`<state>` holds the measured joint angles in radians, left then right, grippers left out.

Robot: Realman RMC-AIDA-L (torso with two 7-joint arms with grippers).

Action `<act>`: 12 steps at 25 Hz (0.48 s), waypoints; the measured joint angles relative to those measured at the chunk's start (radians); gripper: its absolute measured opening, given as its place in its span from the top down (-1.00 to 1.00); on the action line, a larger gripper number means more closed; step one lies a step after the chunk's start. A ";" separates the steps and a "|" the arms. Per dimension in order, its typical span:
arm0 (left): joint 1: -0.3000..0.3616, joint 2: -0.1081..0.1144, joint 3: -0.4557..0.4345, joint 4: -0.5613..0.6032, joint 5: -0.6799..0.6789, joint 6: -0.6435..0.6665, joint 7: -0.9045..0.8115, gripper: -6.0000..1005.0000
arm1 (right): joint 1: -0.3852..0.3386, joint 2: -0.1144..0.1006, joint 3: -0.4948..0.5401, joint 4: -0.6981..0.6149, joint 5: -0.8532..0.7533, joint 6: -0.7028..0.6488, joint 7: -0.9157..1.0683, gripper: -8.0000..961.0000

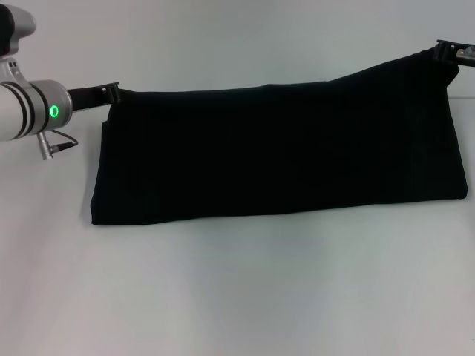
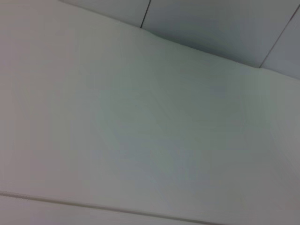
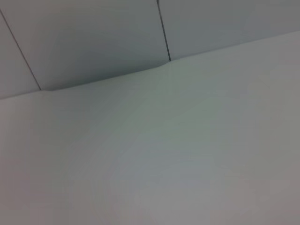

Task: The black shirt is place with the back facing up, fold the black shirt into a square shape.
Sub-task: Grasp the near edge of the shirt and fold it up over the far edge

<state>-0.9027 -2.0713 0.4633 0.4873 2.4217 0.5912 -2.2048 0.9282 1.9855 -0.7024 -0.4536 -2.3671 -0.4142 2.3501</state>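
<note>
The black shirt (image 1: 278, 152) is lying on the white table (image 1: 237, 297), folded into a long band running left to right, plain and unmarked on top. The left hand (image 1: 113, 92) is pinching its far left corner, and the right hand (image 1: 443, 50) seems to be gripping the far right corner, lifting it slightly; the wrist views are showing only bare table.

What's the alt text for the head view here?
A black shirt, folded into a wide band, lies across a white table. The left gripper is at its far left corner and the right gripper at its raised far right corner, each apparently pinching the cloth.
</note>
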 joint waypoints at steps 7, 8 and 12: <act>0.002 -0.013 0.066 -0.010 0.000 -0.017 0.002 0.92 | 0.004 -0.006 -0.050 0.003 -0.010 -0.036 0.006 0.72; -0.001 -0.016 0.073 -0.014 0.000 -0.018 -0.001 0.92 | 0.008 -0.011 -0.064 0.004 -0.021 -0.044 0.019 0.70; -0.012 -0.024 0.078 -0.009 0.000 0.013 -0.051 0.91 | 0.028 -0.047 -0.077 0.000 -0.057 -0.098 0.103 0.64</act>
<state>-0.9149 -2.0950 0.5412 0.4780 2.4217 0.6041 -2.2554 0.9559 1.9384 -0.7799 -0.4534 -2.4238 -0.5124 2.4526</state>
